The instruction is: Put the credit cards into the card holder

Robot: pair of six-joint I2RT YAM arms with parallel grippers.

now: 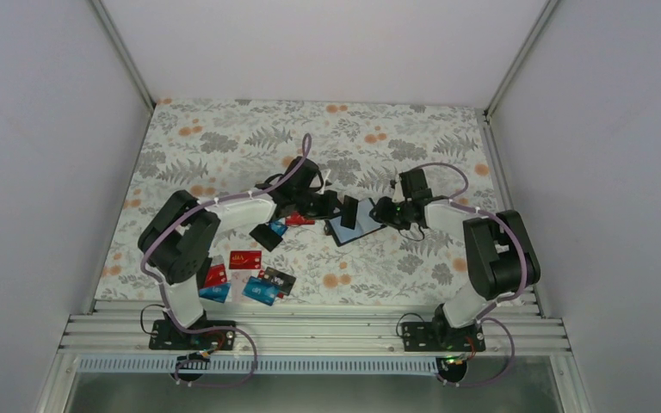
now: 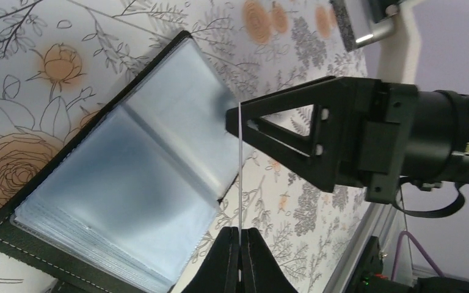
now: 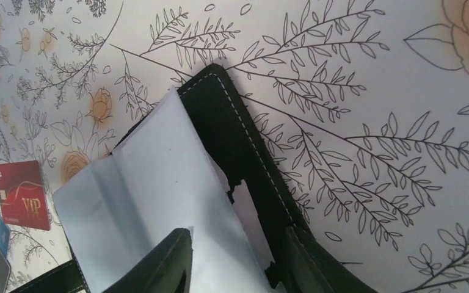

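1. Credit card (image 2: 239,159), thin plastic seen edge-on, is clamped tight in the left gripper (image 2: 239,239), beside the spread black folding card holder (image 2: 128,177).
2. We find the right gripper (image 3: 235,244) with jaws partly apart, astride the holder's clear plastic sleeves (image 3: 159,183).
3. We note the holder lies on floral cloth (image 3: 354,91).

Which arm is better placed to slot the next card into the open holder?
Left. The left gripper is shut on a card, held edge-on beside the open card holder; the right gripper straddles its cover, carrying no card.
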